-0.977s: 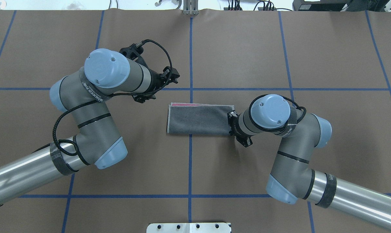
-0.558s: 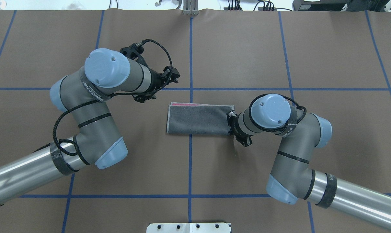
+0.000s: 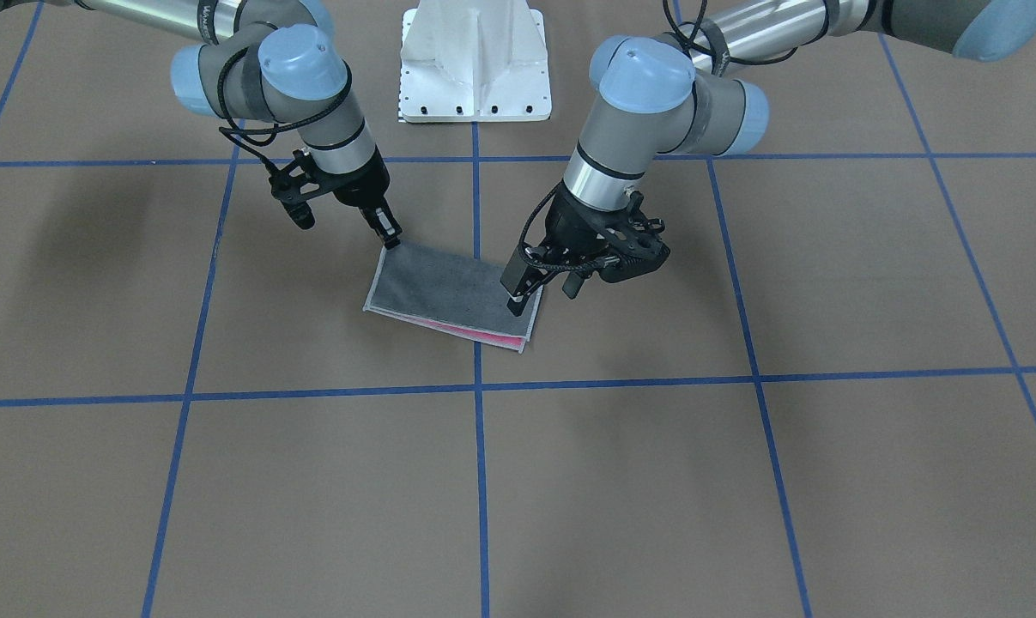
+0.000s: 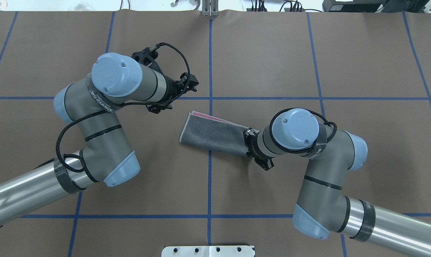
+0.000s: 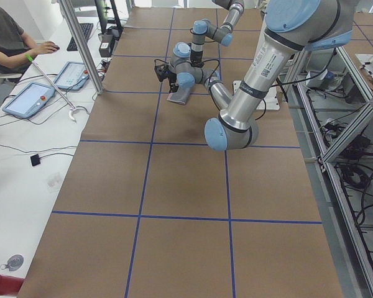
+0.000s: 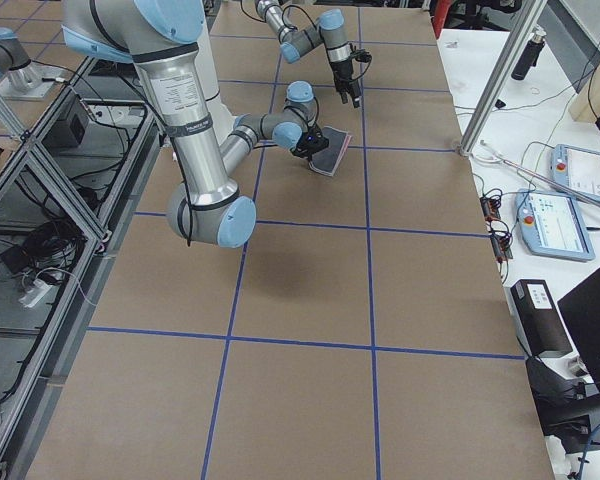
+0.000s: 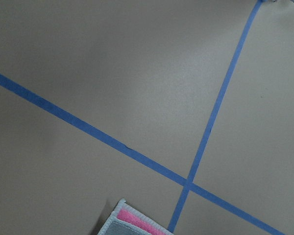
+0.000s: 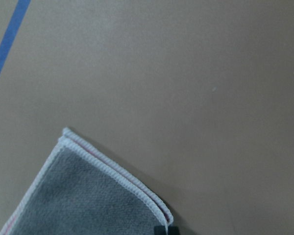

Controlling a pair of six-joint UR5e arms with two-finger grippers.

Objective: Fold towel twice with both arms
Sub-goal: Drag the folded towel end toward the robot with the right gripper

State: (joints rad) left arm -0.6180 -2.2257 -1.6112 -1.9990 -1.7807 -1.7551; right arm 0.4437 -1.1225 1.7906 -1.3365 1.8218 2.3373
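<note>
Pinching folded towel [image 3: 436,287], right tool [image 3: 390,240], seemingly closed

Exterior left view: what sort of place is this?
Probably a robotics lab cell: a table covered in brown paper with a blue tape grid, control pendants on a desk beside a seated person, and an aluminium frame post.

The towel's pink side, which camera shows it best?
The exterior front-facing view: the pink layer peeks out along the whole near edge of the folded towel. Overhead shows a thinner strip, the left wrist only a corner, the right wrist mostly grey; side views show it tiny.
</note>
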